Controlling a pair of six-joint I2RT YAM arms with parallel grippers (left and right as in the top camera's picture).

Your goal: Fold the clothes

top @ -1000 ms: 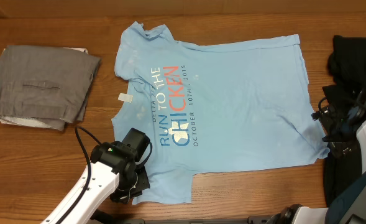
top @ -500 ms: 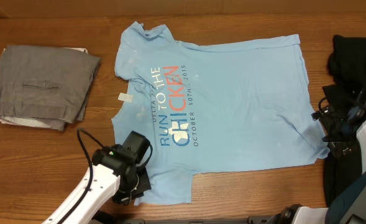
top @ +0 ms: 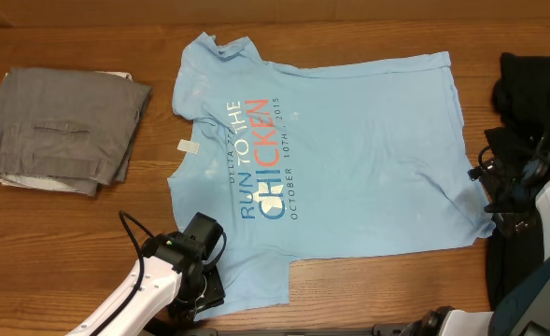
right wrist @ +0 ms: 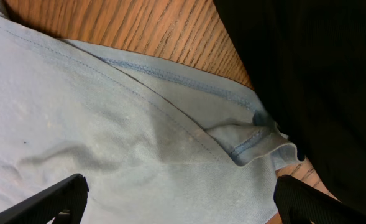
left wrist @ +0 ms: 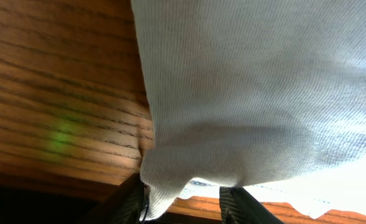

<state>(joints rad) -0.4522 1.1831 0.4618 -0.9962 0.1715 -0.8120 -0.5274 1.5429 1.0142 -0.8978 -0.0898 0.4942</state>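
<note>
The wooden desk point(top: 69, 233) fills the overhead view. On its middle lies the light blue T-shirt point(top: 368, 159), spread flat with the print side up. Its neck points to the camera's left and its hem to the right, so the blue-and-red "RUN TO THE CHICKEN" lettering reads sideways. One sleeve lies toward the far edge and the other toward the near edge.

A heap of black cloth point(top: 536, 84) sits at the right edge of the desk, just beside the shirt's hem. A folded grey garment point(top: 64, 126) rests well apart from the shirt on the left.

The left end effector point(top: 203, 283) sits at the near sleeve. In the left wrist view the blue fabric puckers and gathers down between its two fingers point(left wrist: 128, 200), which are opening, with bare wood beside it.

The right end effector point(right wrist: 179, 196) hangs over the hem corner with its fingers spread wide apart. The stitched hem curls there against the black cloth.

A small white tag point(top: 190, 146) lies at the neck opening.
</note>
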